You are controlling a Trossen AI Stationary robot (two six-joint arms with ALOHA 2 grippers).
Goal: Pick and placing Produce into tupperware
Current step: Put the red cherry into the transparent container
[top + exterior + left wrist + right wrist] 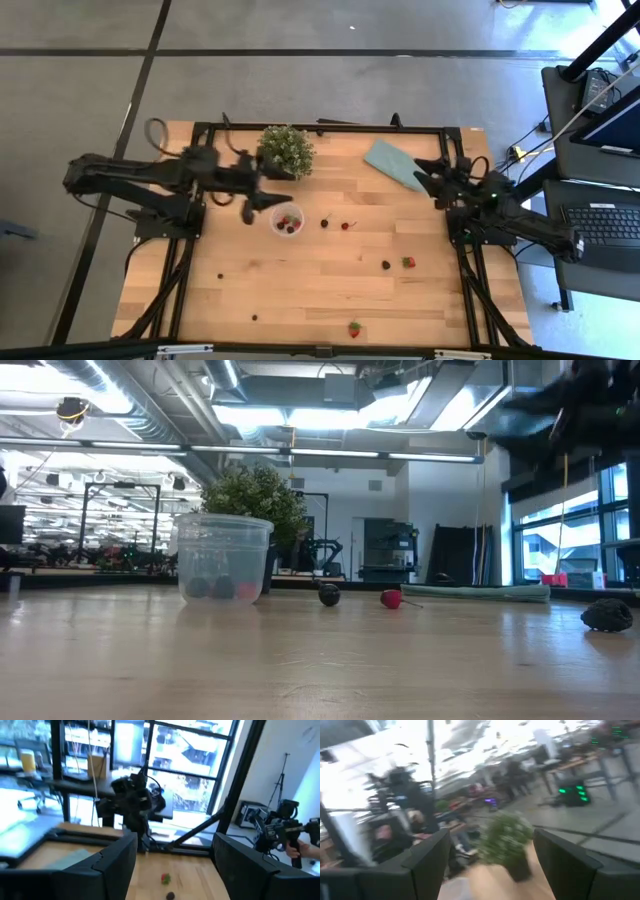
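- Left pincer (262, 203) released, hovering high between plant and tupperware (287, 220) holding berries (290, 223)
- Right pincer (428, 174) released, by teal cloth (392, 163)
- Loose strawberry (408, 262) on worktop (330, 290)

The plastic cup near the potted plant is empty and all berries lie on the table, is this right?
Not quite. The plastic cup near the potted plant already holds a few berries, as the high view shows; other berries, like a strawberry, lie on the table.
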